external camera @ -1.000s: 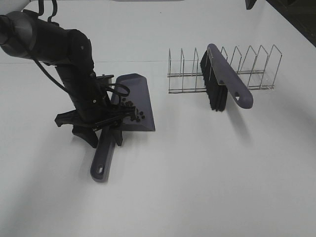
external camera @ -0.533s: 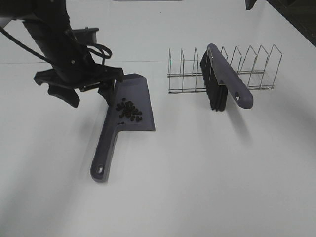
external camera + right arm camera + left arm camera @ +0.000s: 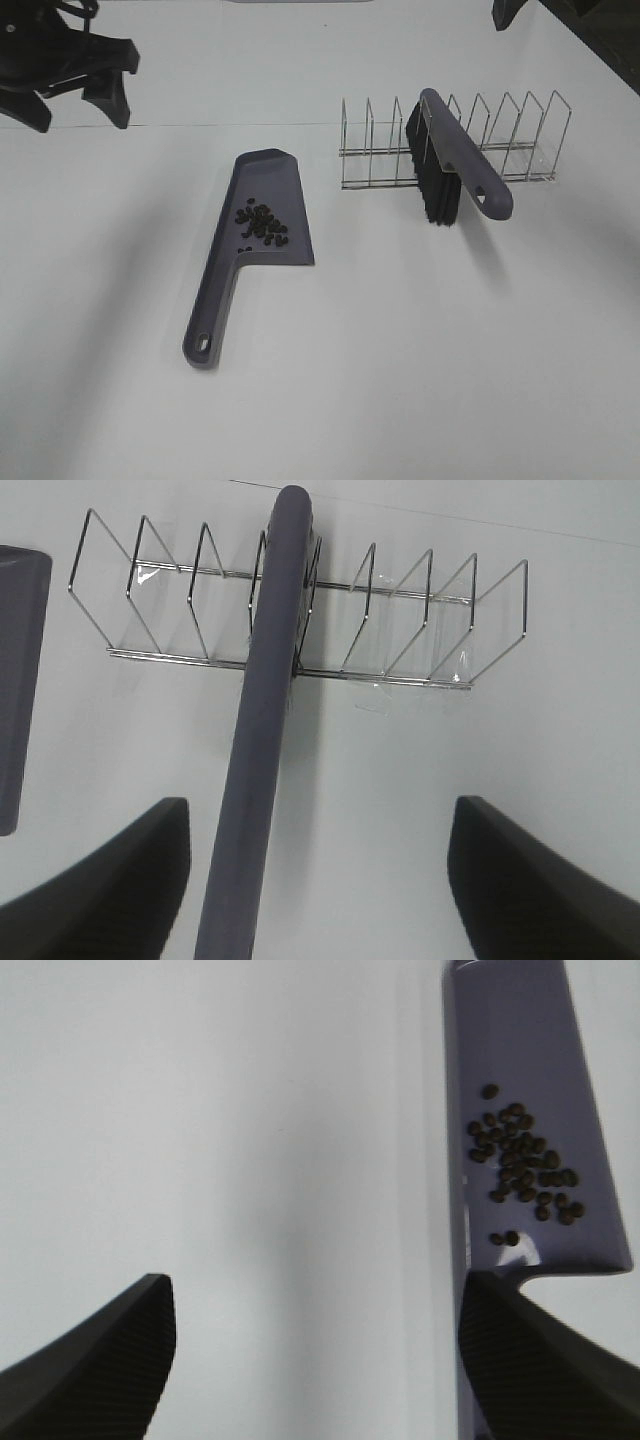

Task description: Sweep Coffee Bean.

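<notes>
The grey-purple dustpan (image 3: 262, 205) lies flat on the white table, its handle (image 3: 210, 320) toward the front. The coffee beans (image 3: 262, 224) sit in a small dark cluster in the pan; they also show in the left wrist view (image 3: 522, 1165) on the dustpan (image 3: 510, 1040). The brush (image 3: 455, 165), purple handle and black bristles, rests in the wire rack (image 3: 455, 140); its handle (image 3: 262, 730) shows in the right wrist view. My left gripper (image 3: 72, 92) is open and empty at the far left back, well away from the pan. My right gripper (image 3: 315, 880) is open above the brush handle.
The wire rack (image 3: 300, 610) stands at the back right with several dividers. A table seam runs across the back (image 3: 220, 124). Only a dark piece of the right arm shows at the top right (image 3: 510, 10) of the high view.
My left gripper let go of the dustpan handle and rose back and to the left, away from the pan. The dustpan, beans and brush stayed put.
</notes>
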You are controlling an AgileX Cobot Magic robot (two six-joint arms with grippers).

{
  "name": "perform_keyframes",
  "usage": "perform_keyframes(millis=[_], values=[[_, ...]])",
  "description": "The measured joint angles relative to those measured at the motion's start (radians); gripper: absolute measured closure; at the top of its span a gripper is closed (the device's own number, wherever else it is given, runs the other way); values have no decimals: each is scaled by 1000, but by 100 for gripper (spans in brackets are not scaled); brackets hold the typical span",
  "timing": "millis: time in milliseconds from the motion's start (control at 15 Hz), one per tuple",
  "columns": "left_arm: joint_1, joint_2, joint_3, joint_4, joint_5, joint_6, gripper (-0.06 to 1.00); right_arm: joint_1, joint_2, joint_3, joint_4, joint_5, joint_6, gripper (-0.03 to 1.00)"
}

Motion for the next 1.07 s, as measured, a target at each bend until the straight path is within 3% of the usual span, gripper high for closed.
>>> perform_keyframes(millis=[133,400,800,1067], values=[[58,-31,0,41,64,35,23,-40,0,0,33,1,-38,36],[177,-85,0,127,150,64,23,-206,0,0,111,84,-135,36],[303,-193,34,138,273,122,23,-227,0,19,157,156,-181,36],[303,-372,243,118,236,122,23,-227,-73,230,219,127,-216,36]])
